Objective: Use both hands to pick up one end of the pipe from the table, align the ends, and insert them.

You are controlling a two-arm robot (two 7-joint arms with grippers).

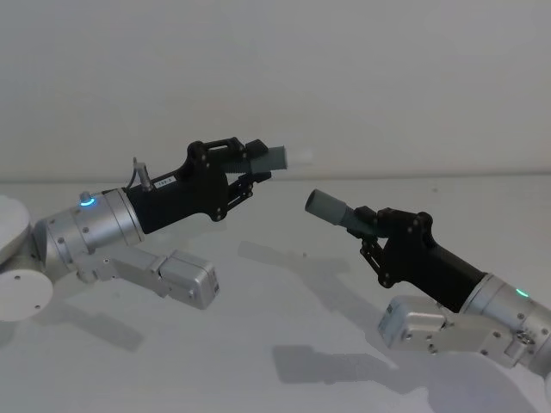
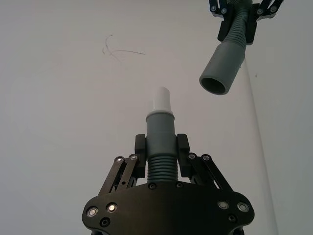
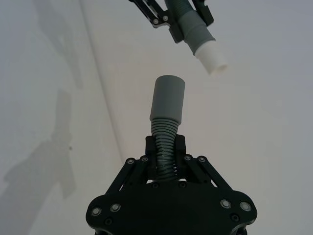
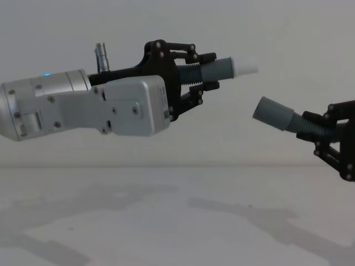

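Both pipe pieces are held in the air above the white table (image 1: 284, 353). My left gripper (image 1: 245, 163) is shut on the grey cuff of one piece (image 4: 219, 69), whose white tapered tip (image 4: 244, 67) points right. My right gripper (image 1: 372, 228) is shut on the other piece's corrugated part, its wider grey socket (image 4: 274, 115) facing up and left. The two ends face each other with a short gap, the white tip (image 1: 301, 156) higher than the socket (image 1: 327, 206). In the left wrist view the socket (image 2: 222, 66) lies off to one side of the tip (image 2: 160, 100).
A plain pale wall stands behind the table (image 4: 166, 221). Both silver forearms (image 1: 95, 228) hang over the surface and cast shadows on it. A faint pencil-like mark (image 2: 120, 49) shows on the wall.
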